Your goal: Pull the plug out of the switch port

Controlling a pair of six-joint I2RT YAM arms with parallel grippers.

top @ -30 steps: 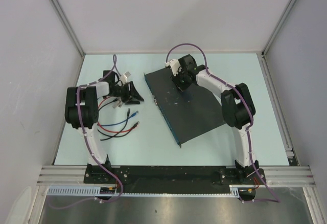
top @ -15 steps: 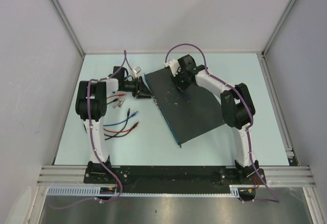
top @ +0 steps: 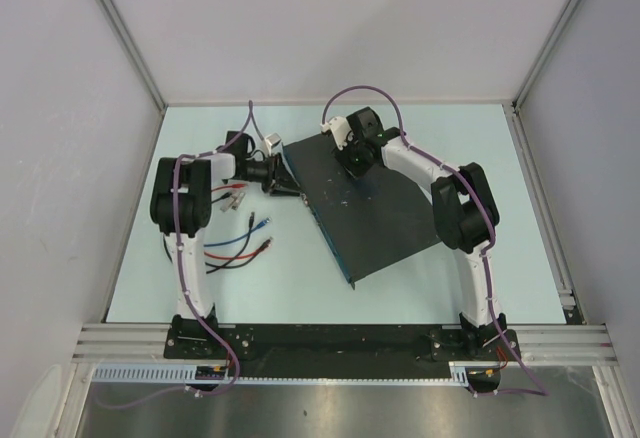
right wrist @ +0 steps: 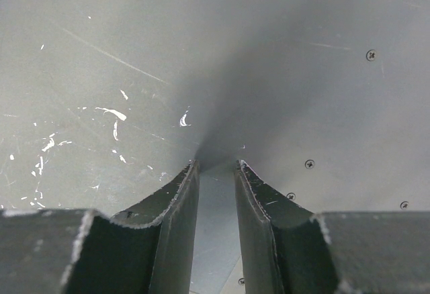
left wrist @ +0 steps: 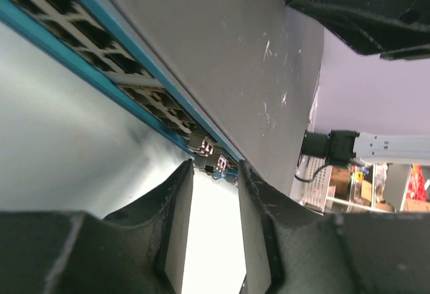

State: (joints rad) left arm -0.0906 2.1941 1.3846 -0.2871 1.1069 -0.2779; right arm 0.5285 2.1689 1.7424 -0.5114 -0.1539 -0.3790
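The switch [top: 380,213] is a flat black box lying at a slant on the table, its scuffed top [right wrist: 101,72] filling the right wrist view. Its blue socket edge [left wrist: 80,59] runs diagonally through the left wrist view. A small plug [left wrist: 213,165] sits in a port on that edge. My left gripper [left wrist: 216,168] is open, its fingertips [left wrist: 185,176] on either side of the plug. In the top view the plug shows just at the left gripper's fingertips. My right gripper [right wrist: 216,164] is narrowly open, holds nothing, and its tips rest on the switch's top near the far corner [top: 352,161].
Loose red, blue and black cables [top: 238,246] lie on the pale table left of the switch, below the left arm. Grey walls close in the table on three sides. A metal rail [top: 340,338] with the arm bases runs along the near edge.
My left arm has swung right from the loose cables to the switch's socket edge, and its jaws have narrowed. The right arm and the switch have stayed put.
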